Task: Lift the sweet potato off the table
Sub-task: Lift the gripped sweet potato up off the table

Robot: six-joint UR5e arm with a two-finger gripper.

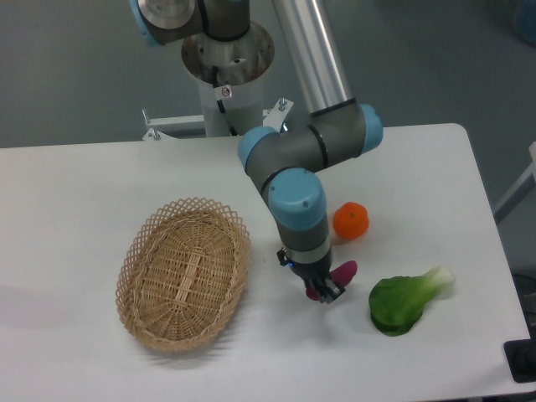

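Tool [322,291] points down at the counter [75,184], its fingers closed around the sweet potato [343,272]. The purple tuber shows on both sides of the fingers, one tapered end sticking out to the right; whether it rests on the counter or is just off it cannot be told. Orange fruit [351,221] lies just behind. Green leafy vegetable [406,300] lies to the right, wicker basket [184,272] to the left.
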